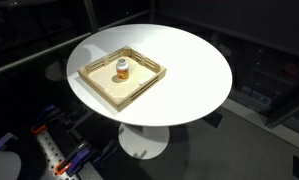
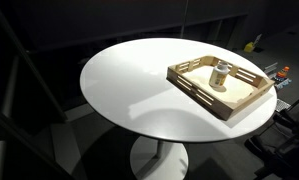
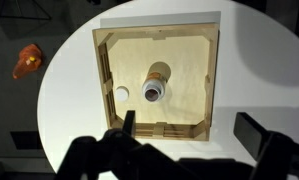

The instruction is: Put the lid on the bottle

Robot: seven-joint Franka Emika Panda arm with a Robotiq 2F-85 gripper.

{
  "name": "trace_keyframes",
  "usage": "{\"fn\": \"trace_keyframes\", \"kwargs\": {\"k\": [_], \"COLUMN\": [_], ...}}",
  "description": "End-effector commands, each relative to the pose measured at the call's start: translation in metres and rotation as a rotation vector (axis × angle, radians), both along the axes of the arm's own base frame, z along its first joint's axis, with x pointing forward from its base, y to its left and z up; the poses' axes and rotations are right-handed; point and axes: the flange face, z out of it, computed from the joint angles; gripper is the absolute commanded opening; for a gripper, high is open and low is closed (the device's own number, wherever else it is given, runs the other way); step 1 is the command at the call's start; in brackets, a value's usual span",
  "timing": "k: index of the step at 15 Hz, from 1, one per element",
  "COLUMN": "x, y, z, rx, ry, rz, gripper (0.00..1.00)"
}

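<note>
Ahead of the gripper: square pale wooden tray [image 3: 212,70] resting on the round white counter [image 3: 69,110].
Gripper [image 3: 184,150]: dark fingers spread wide apart with nothing between them. In the wrist view the left one overlaps the tray's near wall.
Bottle: small squat white pill bottle [image 3: 155,80] [image 1: 122,70] [image 2: 220,74] with an orange label standing upright near the tray's middle, just beyond the gap between the fingers, white-rimmed mouth up.
Lid: small round white cap [image 3: 122,93] lying flat on the tray floor, beside the bottle but not touching it, close to a side wall.
</note>
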Motion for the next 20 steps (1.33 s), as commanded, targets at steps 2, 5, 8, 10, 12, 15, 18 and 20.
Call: {"fn": "trace_keyframes", "kwargs": {"k": [2, 5, 8, 10, 12, 15, 18, 20], "x": [0.033, 0.052, 0.068, 0.075, 0.081, 0.087, 0.095, 0.099], "y": [-0.002, -0.013, -0.03, -0.042, -0.054, -0.075, -0.097, -0.112], "z": [0.006, 0.001, -0.011, -0.021, -0.032, -0.047, -0.064, -0.078], "rx": [0.034, 0.06, 0.101, 0.137, 0.176, 0.228, 0.272, 0.283], "ry": [0.001, 0.004, 0.003, -0.004, -0.008, -0.026, -0.036, -0.039], "rz": [-0.037, -0.064, -0.1, -0.131, -0.166, -0.22, -0.277, -0.308], "gripper": [1.0, 1.0, 1.0, 1.0, 1.0, 1.0, 1.0, 1.0]}}
